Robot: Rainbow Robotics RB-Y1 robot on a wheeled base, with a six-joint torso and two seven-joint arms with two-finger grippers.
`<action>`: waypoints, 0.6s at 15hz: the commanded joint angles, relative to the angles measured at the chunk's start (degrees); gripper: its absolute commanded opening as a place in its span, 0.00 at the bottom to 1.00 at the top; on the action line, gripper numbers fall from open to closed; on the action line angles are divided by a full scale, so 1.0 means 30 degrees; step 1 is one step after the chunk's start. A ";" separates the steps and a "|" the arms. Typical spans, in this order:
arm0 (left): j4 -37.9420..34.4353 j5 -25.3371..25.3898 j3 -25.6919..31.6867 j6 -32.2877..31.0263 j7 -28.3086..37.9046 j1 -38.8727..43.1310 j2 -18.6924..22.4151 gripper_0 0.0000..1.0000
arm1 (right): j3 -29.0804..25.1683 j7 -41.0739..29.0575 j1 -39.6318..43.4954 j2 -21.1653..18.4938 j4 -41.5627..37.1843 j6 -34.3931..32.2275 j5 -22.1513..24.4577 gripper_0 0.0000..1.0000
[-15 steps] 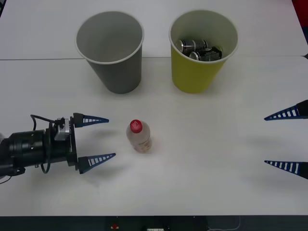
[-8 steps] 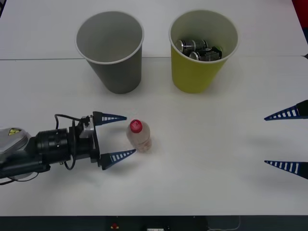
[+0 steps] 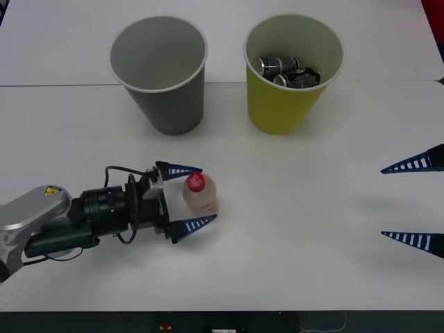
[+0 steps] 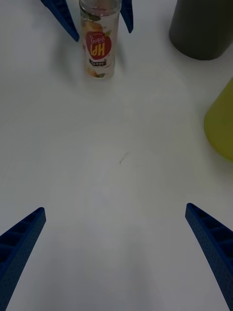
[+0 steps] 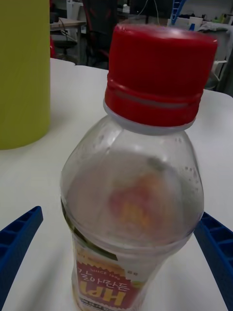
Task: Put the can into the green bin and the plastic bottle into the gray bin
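I am on the bottle step. My left gripper (image 3: 189,196) lies low over the counter (image 3: 298,229) with its fingers spread, one on each side of the plastic bottle (image 3: 200,195), which stands upright near the middle of the counter, red cap up. From the left wrist view the fingers look apart from the bottle's sides, though I cannot be sure of the far one. Cans (image 3: 286,71) already lie inside the green bin (image 3: 291,73) at the far right, so that half of the task looks done.

Next, I judge, the fingers must close squarely on the bottle's body below the cap, then lift it and carry it to the gray bin (image 3: 161,73), far and a little left, which looks empty. The bottle is light and narrow, so an uneven squeeze could tip it.

My right gripper (image 3: 411,201) waits spread open at the right edge, holding nothing.

The counter is plain white, with a seam running across under the bins. Beyond the bottle, the left wrist view shows chairs and desks in the room.
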 commanded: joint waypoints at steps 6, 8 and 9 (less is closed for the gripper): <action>-0.0004 -0.0176 -0.0030 0.0054 0.0175 -0.0024 -0.0010 0.00 | 0.0000 0.0000 0.0000 0.0000 0.0000 0.0000 0.0000 1.00; -0.0004 -0.0146 -0.0030 0.0054 0.0321 -0.0024 0.0195 0.00 | 0.0000 0.0000 0.0000 0.0000 0.0000 0.0000 0.0000 1.00; -0.0004 -0.0146 -0.0030 -0.0034 0.0409 -0.0053 0.0370 0.00 | 0.0000 0.0000 0.0000 0.0000 0.0000 0.0000 0.0000 1.00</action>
